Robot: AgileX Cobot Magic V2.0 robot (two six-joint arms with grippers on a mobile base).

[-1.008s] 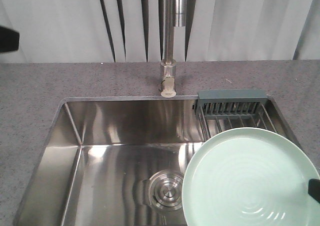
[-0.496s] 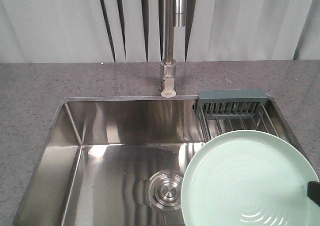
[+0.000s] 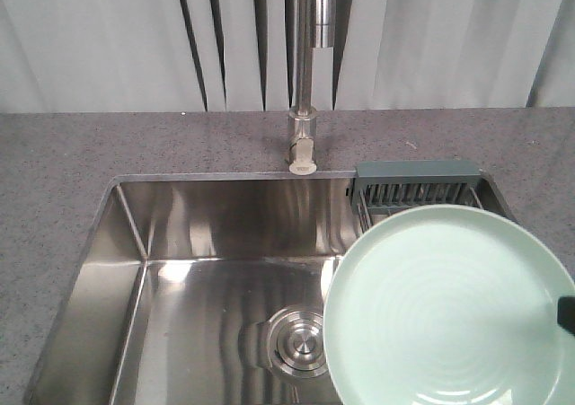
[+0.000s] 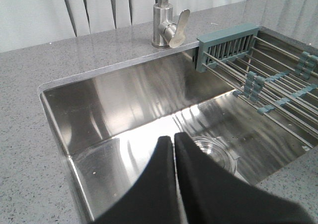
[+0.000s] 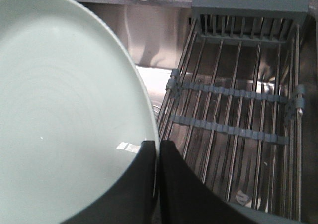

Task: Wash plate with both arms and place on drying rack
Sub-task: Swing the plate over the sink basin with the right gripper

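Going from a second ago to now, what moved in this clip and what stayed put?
The plate, its rim clamped in the right gripper's jaws, rose up the front view, now hiding most of the drying rack. The left gripper, seen at that view's left edge a second ago, has left it. Sink and faucet unchanged.

A: Where does the front view sit?
B: Above the near edge, looking down over the sink [image 3: 180, 216] toward the faucet [image 3: 304, 140] at 12 o'clock, at middle range.
A: And the 2 wrist views?
B: Left looks from 7 o'clock, low and close. Right hangs close over the drying rack [image 5: 233, 129] at 3 o'clock. All 3 share its slotted end.
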